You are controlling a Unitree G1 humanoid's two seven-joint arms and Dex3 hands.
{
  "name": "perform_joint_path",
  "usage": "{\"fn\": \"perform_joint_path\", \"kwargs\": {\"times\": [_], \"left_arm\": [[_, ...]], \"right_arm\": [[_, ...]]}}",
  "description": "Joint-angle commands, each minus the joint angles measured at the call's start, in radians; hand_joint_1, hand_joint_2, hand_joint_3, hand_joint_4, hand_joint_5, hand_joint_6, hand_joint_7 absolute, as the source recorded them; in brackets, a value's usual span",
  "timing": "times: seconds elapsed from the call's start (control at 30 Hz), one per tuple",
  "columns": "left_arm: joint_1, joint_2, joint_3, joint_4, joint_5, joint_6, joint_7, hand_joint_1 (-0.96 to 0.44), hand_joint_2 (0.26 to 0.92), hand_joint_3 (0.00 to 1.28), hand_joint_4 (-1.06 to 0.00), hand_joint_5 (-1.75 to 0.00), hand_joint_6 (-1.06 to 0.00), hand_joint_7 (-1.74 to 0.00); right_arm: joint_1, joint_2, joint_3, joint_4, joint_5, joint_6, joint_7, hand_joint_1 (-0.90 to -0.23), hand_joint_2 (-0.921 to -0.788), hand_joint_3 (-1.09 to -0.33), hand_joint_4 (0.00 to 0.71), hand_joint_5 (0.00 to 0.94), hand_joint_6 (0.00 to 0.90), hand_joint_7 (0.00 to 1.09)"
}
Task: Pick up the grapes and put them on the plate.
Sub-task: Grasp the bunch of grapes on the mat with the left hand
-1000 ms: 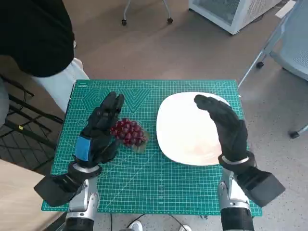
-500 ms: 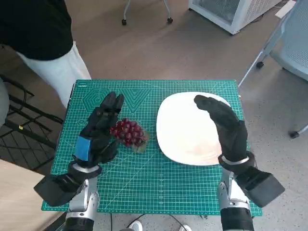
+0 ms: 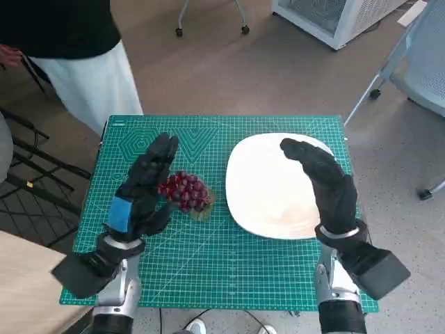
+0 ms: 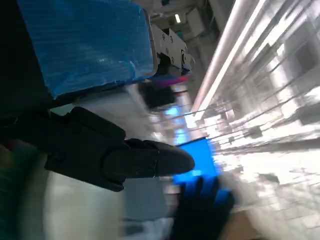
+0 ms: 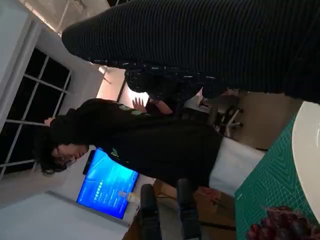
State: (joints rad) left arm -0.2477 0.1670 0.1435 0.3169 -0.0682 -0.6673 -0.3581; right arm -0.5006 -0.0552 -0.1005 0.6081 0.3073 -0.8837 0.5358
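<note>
The grapes (image 3: 185, 192) lie on the green mat (image 3: 208, 264) left of the plate (image 3: 271, 184); the left hand (image 3: 142, 188) hovers well above them, fingers spread, gripping nothing; a loose closure could shed berries or shove the bunch; the right hand (image 3: 323, 184) hovers empty over the plate, possibly blocking the drop.

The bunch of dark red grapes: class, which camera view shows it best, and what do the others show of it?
The head view: the whole bunch of dark red grapes lies on the green cutting mat, beside the black left hand. The right wrist view catches only part of it at the frame's corner. The left wrist view is too blurred to show it.
</note>
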Motion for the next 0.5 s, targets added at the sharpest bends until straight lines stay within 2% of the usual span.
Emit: {"fn": "perform_joint_path", "kwargs": {"times": [0.03, 0.13, 0.23, 0.37, 0.5], "left_arm": [[0.063, 0.169, 0.026, -0.230, 0.482, 0.175, 0.158, -0.70, 0.918, 0.17, -0.02, 0.00, -0.10, 0.00], [0.078, 0.196, 0.016, -0.318, 0.600, 0.312, 0.152, -0.70, 0.881, 0.08, -0.01, 0.00, -0.05, 0.00], [0.081, 0.201, -0.002, -0.368, 0.659, 0.412, 0.131, -0.66, 0.824, 0.03, 0.00, 0.00, -0.05, -0.01], [0.074, 0.198, -0.033, -0.383, 0.709, 0.478, 0.132, -0.58, 0.761, 0.01, 0.00, 0.00, -0.09, -0.03], [0.064, 0.200, -0.075, -0.377, 0.769, 0.517, 0.158, -0.53, 0.731, 0.00, 0.00, 0.00, -0.12, -0.03]], "right_arm": [[0.003, -0.001, -0.003, 0.021, -0.012, 0.005, -0.008, -0.689, -0.921, -0.714, 0.330, 0.001, 0.006, 0.59], [0.003, -0.002, -0.003, 0.017, -0.011, 0.007, -0.010, -0.690, -0.921, -0.714, 0.330, 0.002, 0.006, 0.59], [0.005, -0.002, -0.003, 0.012, -0.011, 0.010, -0.013, -0.689, -0.921, -0.714, 0.331, 0.002, 0.006, 0.59], [0.005, -0.002, -0.004, 0.008, -0.013, 0.012, -0.017, -0.689, -0.921, -0.715, 0.333, 0.003, 0.006, 0.59], [0.006, -0.003, -0.005, 0.005, -0.014, 0.012, -0.021, -0.690, -0.921, -0.716, 0.336, 0.004, 0.008, 0.59]]}}
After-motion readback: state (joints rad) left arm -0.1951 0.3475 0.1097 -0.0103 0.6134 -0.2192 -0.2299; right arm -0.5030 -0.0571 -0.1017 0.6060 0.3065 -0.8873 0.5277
